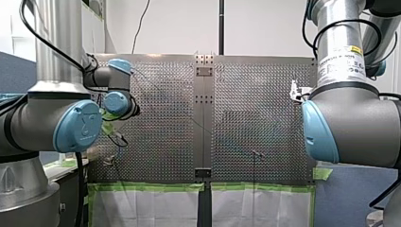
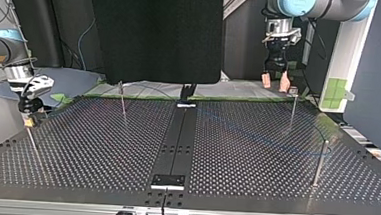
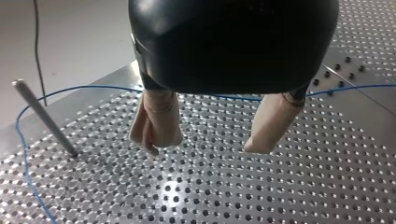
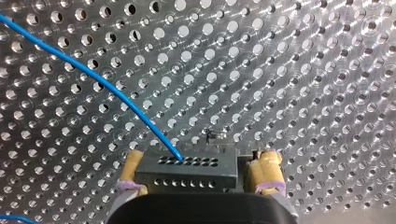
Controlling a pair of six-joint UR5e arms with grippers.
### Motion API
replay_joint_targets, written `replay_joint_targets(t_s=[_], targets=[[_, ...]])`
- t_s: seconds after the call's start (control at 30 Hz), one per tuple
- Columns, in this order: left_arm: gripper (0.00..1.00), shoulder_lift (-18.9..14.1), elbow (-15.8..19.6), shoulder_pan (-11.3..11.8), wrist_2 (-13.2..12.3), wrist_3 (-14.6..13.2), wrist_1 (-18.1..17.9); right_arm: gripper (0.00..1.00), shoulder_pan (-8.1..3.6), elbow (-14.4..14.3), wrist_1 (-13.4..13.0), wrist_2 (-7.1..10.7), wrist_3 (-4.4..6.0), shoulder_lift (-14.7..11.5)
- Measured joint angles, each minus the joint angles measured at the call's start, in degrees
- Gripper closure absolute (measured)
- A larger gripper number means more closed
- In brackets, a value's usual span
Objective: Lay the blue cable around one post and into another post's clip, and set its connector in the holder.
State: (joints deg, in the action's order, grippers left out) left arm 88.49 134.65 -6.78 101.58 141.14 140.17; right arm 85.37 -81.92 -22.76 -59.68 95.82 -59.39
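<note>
Right wrist view: my right tool [image 4: 200, 162] clamps the connector [image 4: 187, 171], blue cable [image 4: 93, 76] trailing ahead; my left tool [image 3: 203, 145] released.

Green tape [image 1: 151, 187] edges white sheeting [image 1: 146, 208] below the perforated surface [image 1: 255, 94], and a black panel [image 2: 153, 30] stands at its far side.

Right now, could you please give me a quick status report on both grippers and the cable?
Left gripper jaws open, empty. Right gripper holds the connector, blue cable attached. Post beside left gripper, not touching.
</note>
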Motion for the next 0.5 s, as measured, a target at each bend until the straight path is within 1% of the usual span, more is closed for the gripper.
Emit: replay_joint_targets(t_s=[0.17,0.5], targets=[[0.00,2.2,0.0,-2.2,2.2,-2.2,-2.2,0.00,0.00,0.0,0.0,0.00,0.00,0.0],[0.00,7.4,0.6,-7.4,7.4,-7.4,-7.4,0.00,0.00,0.0,0.0,0.01,0.00,0.0]])
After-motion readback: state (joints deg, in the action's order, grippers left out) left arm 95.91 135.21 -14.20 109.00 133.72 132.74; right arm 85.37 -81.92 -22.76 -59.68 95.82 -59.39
